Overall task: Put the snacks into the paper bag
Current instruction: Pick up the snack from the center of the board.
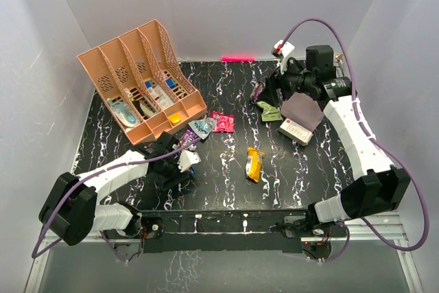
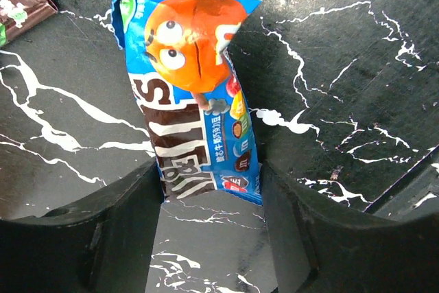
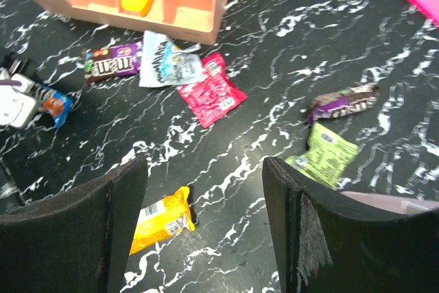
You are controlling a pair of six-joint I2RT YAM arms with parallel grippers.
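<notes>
Left wrist: left pincer point(image 2: 211, 186) spread, straddling blue packet point(image 2: 195, 94) end; right pincer point(image 3: 206, 169) spread, empty.

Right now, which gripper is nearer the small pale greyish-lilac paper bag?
Right. The right gripper hangs just beside the paper bag; the left gripper is across the table, over a shiny blue sweet packet near the peach slotted organiser.

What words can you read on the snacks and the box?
"S": a big brown letter on the blue packet; the rest of that word is only partly in view.
Small white Chinese print on the same packet: too small to read.
Purple packet, pink packet, yellow packet: the print is too blurred to read.
White box: a red mark, no readable words.
</notes>
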